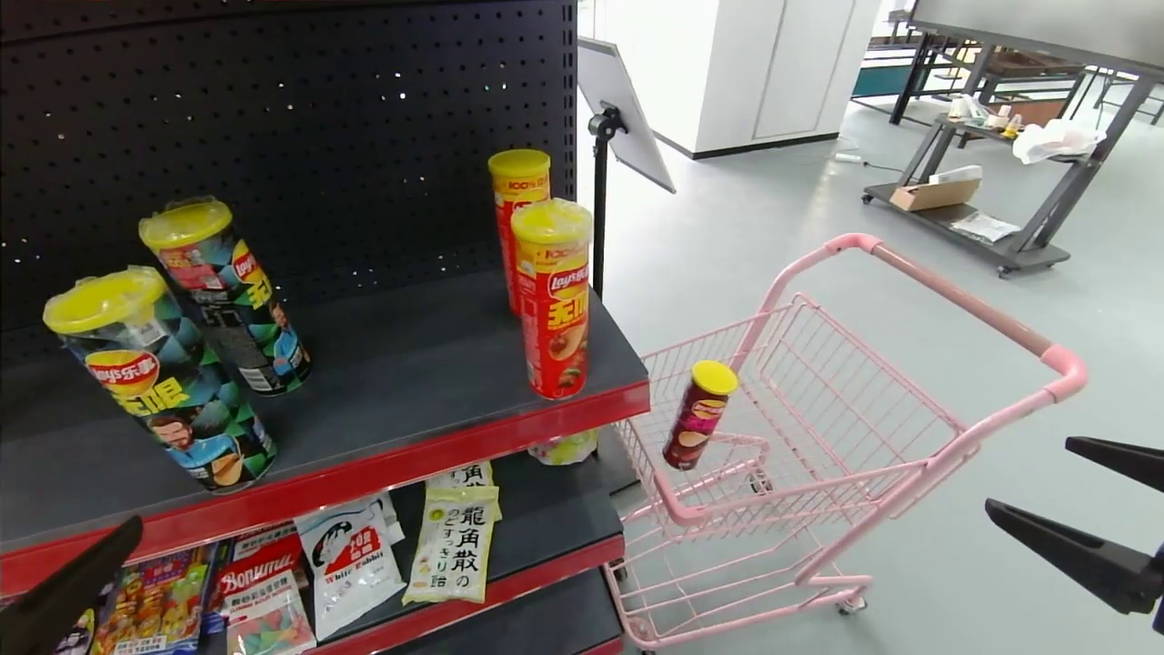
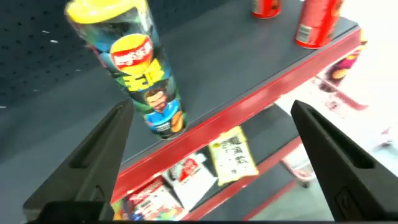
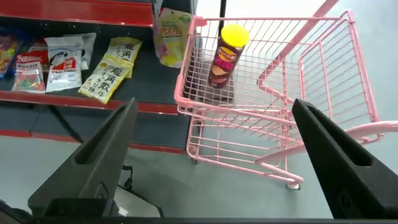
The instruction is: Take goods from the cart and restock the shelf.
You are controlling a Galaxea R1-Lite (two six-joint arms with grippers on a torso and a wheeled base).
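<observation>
There's the dark maroon cardboard chip can with the yellow plastic lid, standing in the upper basket of the pink wire shopping cart, close to the basket's left wall. Its long axis runs nearly upright, lid up, the top leaning a touch to the right.

The right gripper hangs to the near right of the cart, well apart from the can. Its black wedge fingers are spread wide with nothing between them.

Over on the left, the left gripper sits low before the black metal shelf with the red front edge, jaws parted and empty too.

On that shelf stand two tall red cylinders at the right and two blue-patterned cylinders at the left. All have yellow lids. Flat snack bags lie on the shelf below.
</observation>
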